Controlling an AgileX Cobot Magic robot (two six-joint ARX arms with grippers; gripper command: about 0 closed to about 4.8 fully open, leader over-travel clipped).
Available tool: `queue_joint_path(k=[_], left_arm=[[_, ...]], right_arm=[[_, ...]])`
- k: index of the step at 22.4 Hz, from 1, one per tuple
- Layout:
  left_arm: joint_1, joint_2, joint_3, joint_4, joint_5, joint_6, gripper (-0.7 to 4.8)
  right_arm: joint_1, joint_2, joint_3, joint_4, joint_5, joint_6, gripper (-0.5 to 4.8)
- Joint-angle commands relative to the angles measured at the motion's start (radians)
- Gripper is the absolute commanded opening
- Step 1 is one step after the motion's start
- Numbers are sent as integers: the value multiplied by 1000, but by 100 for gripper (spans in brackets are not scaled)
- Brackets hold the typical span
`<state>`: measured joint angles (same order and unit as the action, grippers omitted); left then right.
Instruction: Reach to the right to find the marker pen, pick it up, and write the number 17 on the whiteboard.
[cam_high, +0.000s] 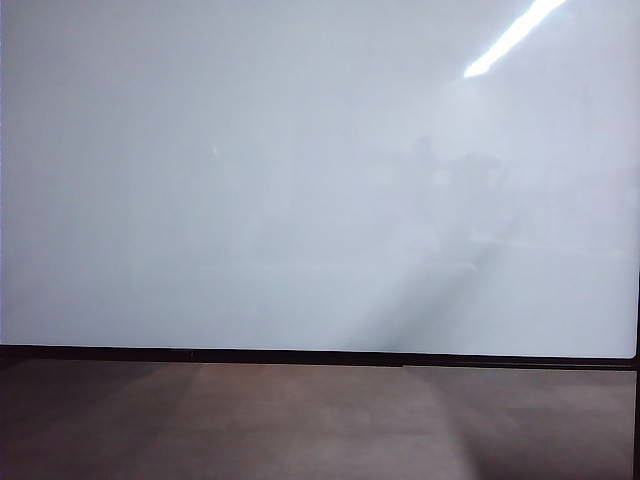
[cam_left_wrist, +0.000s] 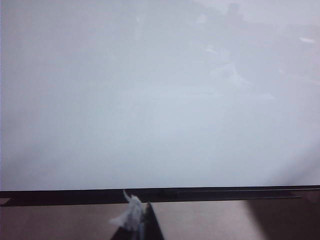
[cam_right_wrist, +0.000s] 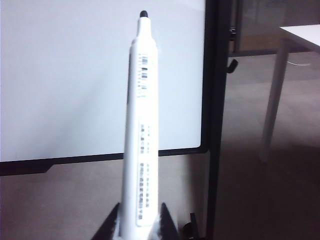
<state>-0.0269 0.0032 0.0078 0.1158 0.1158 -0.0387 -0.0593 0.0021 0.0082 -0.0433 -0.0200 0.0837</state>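
Note:
The whiteboard (cam_high: 250, 180) fills the exterior view, glossy white with a thin black lower frame edge and a bright light streak; no arm shows there. In the right wrist view my right gripper (cam_right_wrist: 141, 226) is shut on the marker pen (cam_right_wrist: 142, 125), a white barrel with printed labels and a bare black tip pointing away from the wrist, seen against the whiteboard (cam_right_wrist: 65, 75). Whether the tip touches the board I cannot tell. In the left wrist view my left gripper (cam_left_wrist: 142, 222) faces the whiteboard (cam_left_wrist: 150, 100), its dark fingertips together with a white fluffy scrap (cam_left_wrist: 131, 214) at them.
A brown wood-grain surface (cam_high: 300, 420) runs below the board's frame. At the board's right edge stands a black upright post (cam_right_wrist: 217, 100) with a dark caster (cam_right_wrist: 190, 227) near its foot. Beyond it is a white table (cam_right_wrist: 300, 32) on pale legs.

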Motion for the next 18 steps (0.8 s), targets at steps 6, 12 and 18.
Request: queue_joint_path(k=[6,12,18], left_arm=[[-2,1,1,12,1,1,-5],[-2,1,1,12,1,1,-5],[-2,1,1,12,1,1,-5]], right_arm=[[26,0,-2,18,2,-25,-5],[43,0,-2,19,2,-32,-5],[43,0,-2,28,0,-32,-5]])
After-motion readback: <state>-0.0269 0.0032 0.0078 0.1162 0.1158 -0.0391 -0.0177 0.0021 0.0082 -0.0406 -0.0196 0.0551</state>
